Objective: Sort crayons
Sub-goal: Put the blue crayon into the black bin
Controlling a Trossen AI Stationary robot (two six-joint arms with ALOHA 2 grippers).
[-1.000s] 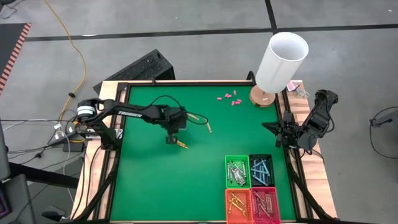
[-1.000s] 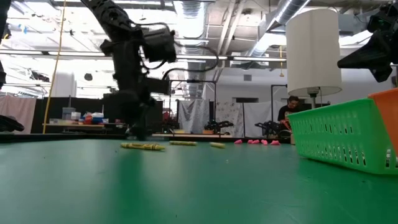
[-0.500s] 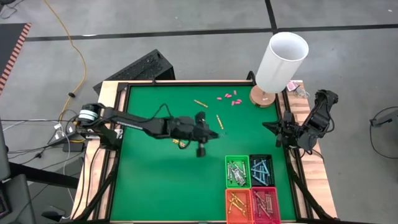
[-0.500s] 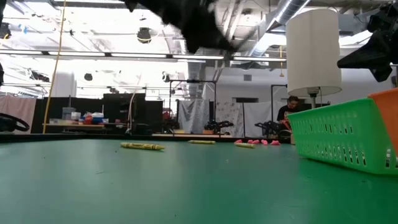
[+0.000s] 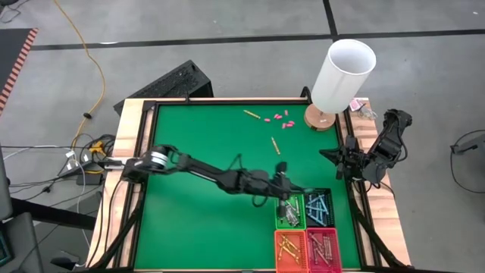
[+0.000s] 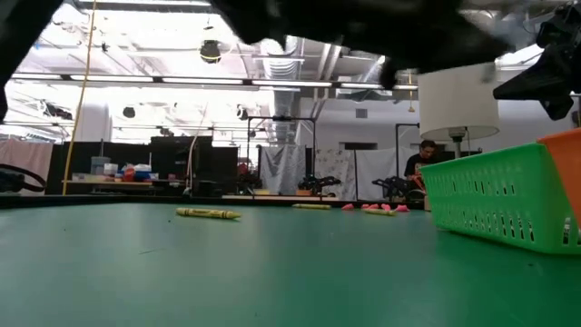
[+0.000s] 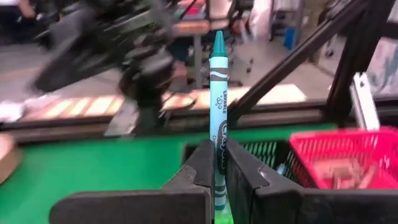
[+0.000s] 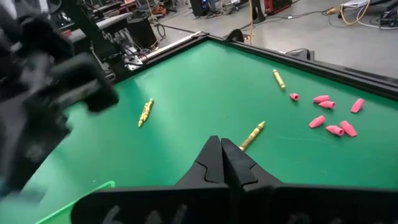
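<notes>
**A:** Where is the left gripper (image 5: 282, 199)?

**B:** Stretched far across the green table (image 5: 189, 220), over the green bin (image 5: 289, 209) in the block of four bins at the table's right front corner. Its jaws are closed tight on a blue-green crayon (image 7: 218, 118), which stands straight up between the fingers (image 7: 200, 167) in the wrist view.

**A:** And the right gripper (image 8: 222, 152)?

**B:** Parked over the right edge of the table, near the lamp (image 5: 340, 78). Its jaws are pressed together with nothing between them.

**A:** What is in the bins?

**B:** The green one holds grey-white sticks, the dark bin (image 5: 318, 208) beside it light blue ones. At the front edge, the orange bin (image 5: 291, 249) has yellow-orange ones and the red bin (image 5: 324, 249) brownish-red ones.

**A:** Any crayons loose on the table?

**B:** Three yellow ones. One (image 5: 252, 114) lies near the back edge, just beside a scatter of pink pieces (image 5: 282, 118). Another (image 5: 275, 145) lies farther in, toward the middle right. The right wrist view shows a third (image 8: 145, 112) lying apart from those two; in the high view I cannot find it, probably hidden by the arm.

**A:** And the lamp's place?

**B:** Its base stands at the back right corner.
</notes>
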